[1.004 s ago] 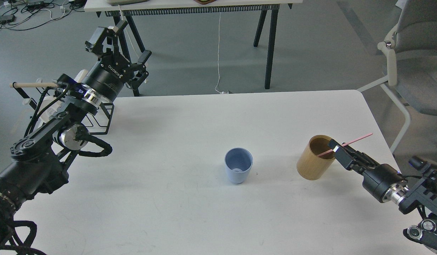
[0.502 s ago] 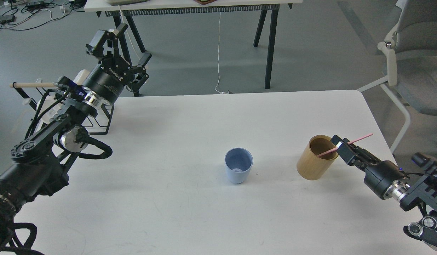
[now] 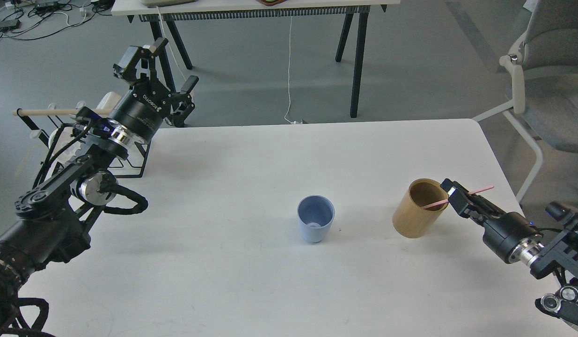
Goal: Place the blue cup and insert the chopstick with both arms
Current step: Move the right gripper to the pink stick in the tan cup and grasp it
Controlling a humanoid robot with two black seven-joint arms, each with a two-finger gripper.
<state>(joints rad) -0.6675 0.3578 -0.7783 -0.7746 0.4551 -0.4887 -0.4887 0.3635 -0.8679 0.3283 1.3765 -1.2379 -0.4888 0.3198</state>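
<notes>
Head view: right end effector (image 3: 452, 194) grasping chopstick (image 3: 457, 197) over wooden holder (image 3: 417, 208); left end effector (image 3: 164, 70) released.

Brand text: "ROBOTIQ", in white letters
Where it stands: on the black round body of the left pincer (image 3: 163, 70), just behind its fingers
How it reads: tilted along the wrist and upside down from the head view
Right pincer (image 3: 452, 193): no lettering can be made out on it
Blue cup (image 3: 315, 218): plain, no print or label
Wooden holder (image 3: 417, 208): plain, no print or label
Bench (image 3: 251, 276): no markings that can be read
Numbers or signs: none legible anywhere
</notes>
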